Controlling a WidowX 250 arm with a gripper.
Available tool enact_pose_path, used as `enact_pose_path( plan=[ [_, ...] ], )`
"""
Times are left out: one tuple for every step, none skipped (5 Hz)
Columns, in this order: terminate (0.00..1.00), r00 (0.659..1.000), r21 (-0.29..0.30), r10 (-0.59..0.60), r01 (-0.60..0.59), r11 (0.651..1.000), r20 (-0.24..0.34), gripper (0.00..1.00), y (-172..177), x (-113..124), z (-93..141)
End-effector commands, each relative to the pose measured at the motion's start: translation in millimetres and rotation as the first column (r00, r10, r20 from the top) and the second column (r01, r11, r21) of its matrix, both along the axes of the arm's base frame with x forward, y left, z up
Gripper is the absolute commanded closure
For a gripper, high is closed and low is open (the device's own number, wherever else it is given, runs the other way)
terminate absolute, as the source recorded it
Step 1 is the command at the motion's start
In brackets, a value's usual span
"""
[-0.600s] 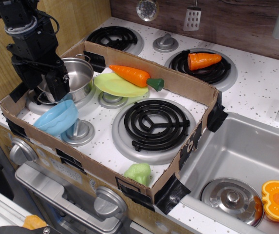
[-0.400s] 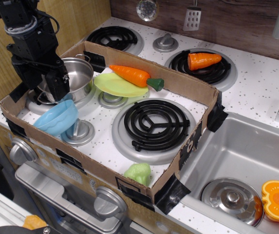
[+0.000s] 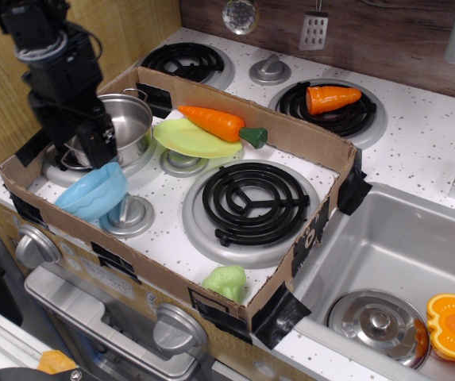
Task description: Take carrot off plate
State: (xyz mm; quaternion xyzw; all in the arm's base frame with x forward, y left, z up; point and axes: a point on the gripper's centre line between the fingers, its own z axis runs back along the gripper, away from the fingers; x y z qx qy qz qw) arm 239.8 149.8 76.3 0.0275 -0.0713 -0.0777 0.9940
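Note:
The carrot (image 3: 215, 121), long and orange with a dark green cap, lies across the lime-green plate (image 3: 189, 141) at the back of the cardboard tray. Its green end sticks out past the plate's right rim. My gripper (image 3: 94, 148) hangs at the left, over the steel pot (image 3: 128, 119) and just above the blue bowl (image 3: 94, 191), well left of the plate. It holds nothing that I can see. Its fingers are dark against the pot and they are wide open.
A cardboard wall (image 3: 298, 139) rings the stove area. A black burner coil (image 3: 250, 201) lies right of the plate. A green toy vegetable (image 3: 225, 282) sits at the tray's front edge. A stubby carrot piece (image 3: 332, 98) rests on the back right burner. The sink (image 3: 386, 246) is at right.
My gripper and arm have barely moved. The carrot and plate have not moved.

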Motion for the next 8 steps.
enact_pose_path(
  plan=[
    [0.00, 0.958, 0.114, -0.286, 0.284, 0.952, 0.001, 0.00, -13.6, 17.4, 38.1],
    [0.00, 0.857, 0.122, -0.514, 0.514, 0.849, -0.032, 0.00, -20.7, 23.9, 43.1],
    [0.00, 0.726, 0.199, -0.688, 0.673, 0.712, 0.004, 0.00, -31.7, 37.6, 38.6],
    [0.00, 0.648, 0.210, -0.762, 0.745, 0.633, -0.001, 0.00, -44.2, 55.5, 36.1],
    [0.00, 0.577, 0.188, -0.817, 0.803, 0.566, -0.007, 0.00, -53.5, 74.0, 30.1],
    [0.00, 0.528, 0.124, -0.849, 0.844, 0.521, -0.023, 0.00, -62.8, 92.9, 15.1],
    [0.00, 0.501, 0.106, -0.865, 0.862, 0.496, -0.034, 0.00, -69.1, 103.9, 3.7],
    [0.00, 0.474, 0.075, -0.879, 0.879, 0.470, -0.050, 0.00, -72.0, 110.3, -10.2]
  ],
)
